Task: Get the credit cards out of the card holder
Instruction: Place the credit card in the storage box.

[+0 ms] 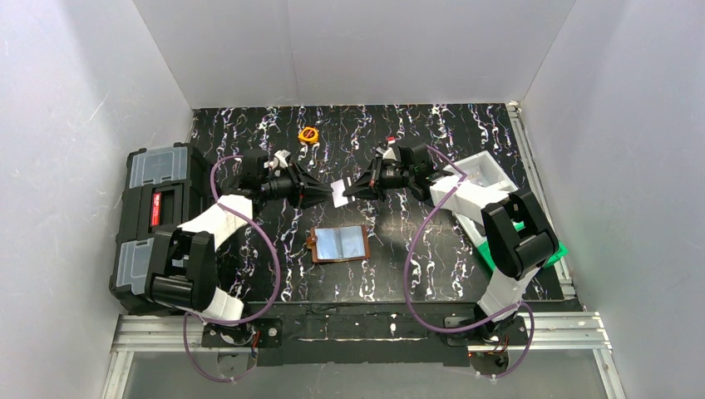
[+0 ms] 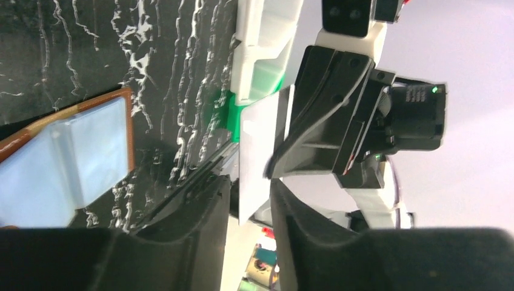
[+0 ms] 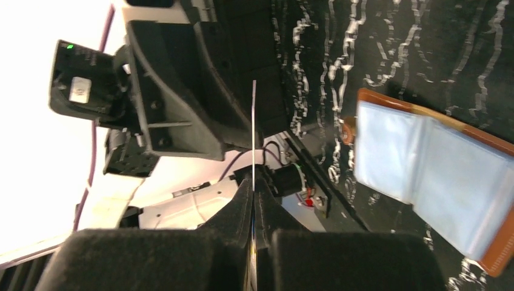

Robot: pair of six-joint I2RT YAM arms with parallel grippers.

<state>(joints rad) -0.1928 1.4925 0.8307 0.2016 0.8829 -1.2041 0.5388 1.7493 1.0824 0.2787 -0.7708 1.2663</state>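
A pale credit card (image 1: 339, 193) is held on edge in the air between my two grippers, above the table's middle. My right gripper (image 1: 351, 192) is shut on the card's right end; in the right wrist view the card (image 3: 253, 121) shows as a thin line pinched in that gripper (image 3: 254, 177). My left gripper (image 1: 327, 196) is slightly open around the card's other end (image 2: 257, 151), with a gap on each side in the left wrist view (image 2: 248, 182). The brown card holder (image 1: 340, 243) lies open and flat below them, its blue-grey pockets (image 3: 424, 163) facing up.
A black toolbox with grey lids (image 1: 158, 216) stands at the left edge. At the right a white box (image 1: 486, 170) sits by a green bin (image 1: 550, 251). A small round orange object (image 1: 308, 133) lies at the back.
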